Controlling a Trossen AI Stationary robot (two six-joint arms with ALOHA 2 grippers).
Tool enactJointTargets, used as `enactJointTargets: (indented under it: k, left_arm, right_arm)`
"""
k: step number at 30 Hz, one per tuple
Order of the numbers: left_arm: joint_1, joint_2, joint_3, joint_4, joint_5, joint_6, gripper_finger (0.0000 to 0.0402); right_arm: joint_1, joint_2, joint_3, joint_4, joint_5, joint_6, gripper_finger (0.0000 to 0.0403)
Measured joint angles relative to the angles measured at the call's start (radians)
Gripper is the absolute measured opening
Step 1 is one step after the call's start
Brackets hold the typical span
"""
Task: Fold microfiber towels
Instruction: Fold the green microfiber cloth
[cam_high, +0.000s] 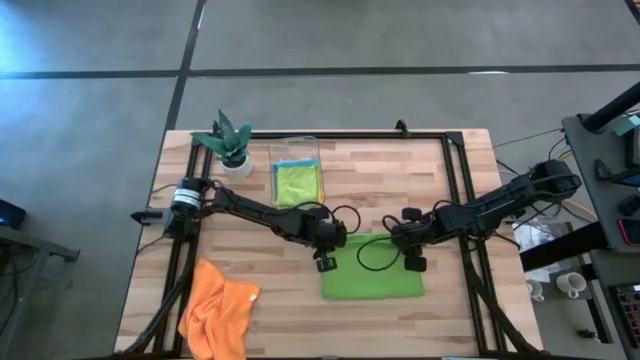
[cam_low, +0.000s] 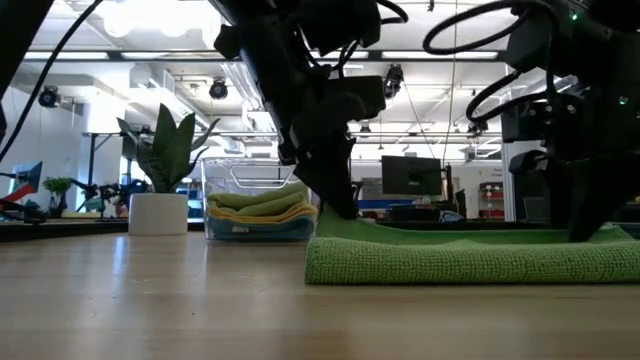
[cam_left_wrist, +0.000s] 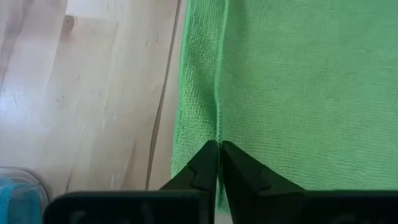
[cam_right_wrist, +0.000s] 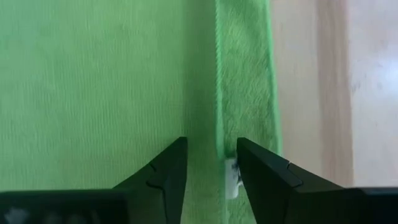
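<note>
The green towel (cam_high: 372, 279) lies folded flat on the wooden worktop (cam_high: 300, 300), near the front middle. The left gripper (cam_high: 325, 262) sits at the towel's left far corner with its fingers (cam_left_wrist: 205, 168) pressed together; in the left wrist view the tips meet right at a stitched hem line, but whether any cloth is pinched between them I cannot tell. The right gripper (cam_high: 415, 263) stands at the towel's right far corner, its fingers (cam_right_wrist: 168, 171) partly apart, straddling the hem and a small white tag (cam_right_wrist: 231, 177). An orange towel (cam_high: 215, 310) lies crumpled at the front left. A clear bin (cam_high: 297, 172) holding folded towels stands beside a potted plant (cam_high: 230, 145).
</note>
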Motion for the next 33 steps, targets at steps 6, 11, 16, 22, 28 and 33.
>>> enactJointTargets:
  k: [6,11,16,22,28,33]
  left_arm:
    - [0.0,-0.006,0.005,-0.036,0.003,-0.001,0.0001]
    - [-0.003,-0.036,0.005,-0.051,0.001,-0.024,0.0]
    - [-0.005,-0.053,0.005,-0.049,0.001,-0.024,0.0]
    - [-0.008,-0.053,0.002,-0.051,0.004,-0.024,0.0]
    - [-0.015,-0.053,-0.001,-0.051,0.021,-0.025,0.0]
    - [-0.014,-0.053,-0.003,-0.052,0.021,-0.026,0.0]
  right_arm:
    - [0.018,-0.008,-0.011,-0.006,0.019,-0.108,0.0174]
    - [0.018,-0.04,-0.053,0.01,0.036,-0.161,0.0187]
    - [0.008,-0.137,-0.088,0.042,0.045,-0.166,0.018]
    - [-0.023,-0.183,-0.11,0.049,0.032,-0.147,0.0163]
    - [-0.023,-0.146,-0.109,0.045,-0.048,-0.13,0.0105]
    - [-0.023,-0.097,-0.086,0.028,-0.027,-0.124,0.0028]
